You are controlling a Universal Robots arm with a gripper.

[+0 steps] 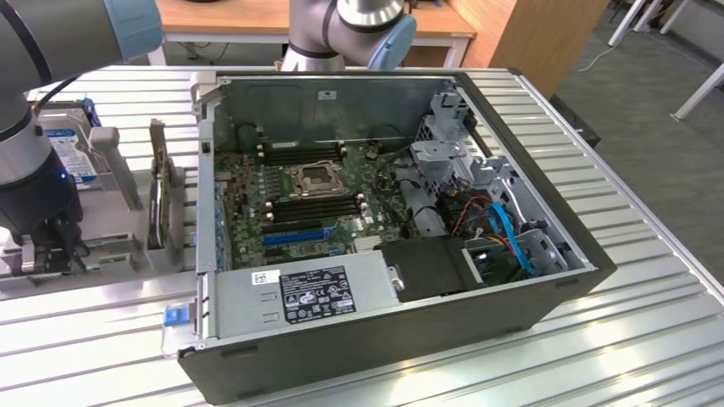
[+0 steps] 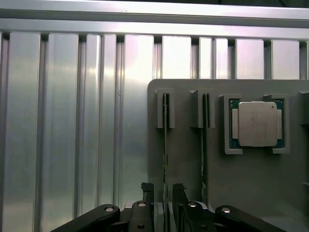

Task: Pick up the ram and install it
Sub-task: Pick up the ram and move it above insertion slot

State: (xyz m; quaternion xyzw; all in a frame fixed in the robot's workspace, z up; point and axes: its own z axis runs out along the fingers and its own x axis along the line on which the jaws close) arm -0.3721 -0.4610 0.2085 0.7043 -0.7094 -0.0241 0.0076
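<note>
Table [image 1: 633,280] ribbed aluminium | wooden desk [image 1: 226,17] behind | end effector [image 2: 162,186] released, straddling ram [image 2: 165,140] in grey holder [image 2: 186,159]

The arm [image 1: 23,102] stands on its base [image 1: 311,55] just behind the back wall of the computer case [image 1: 396,356] and reaches across to the exterior view's left of that case. There the forearm hangs straight down, and the black wrist [image 1: 40,208] points at the surface beside the case. At the tip, the gripper [image 2: 162,188] is partly open. Its two dark fingers [image 2: 146,189] stand parallel and apart, clamped on nothing.
</note>
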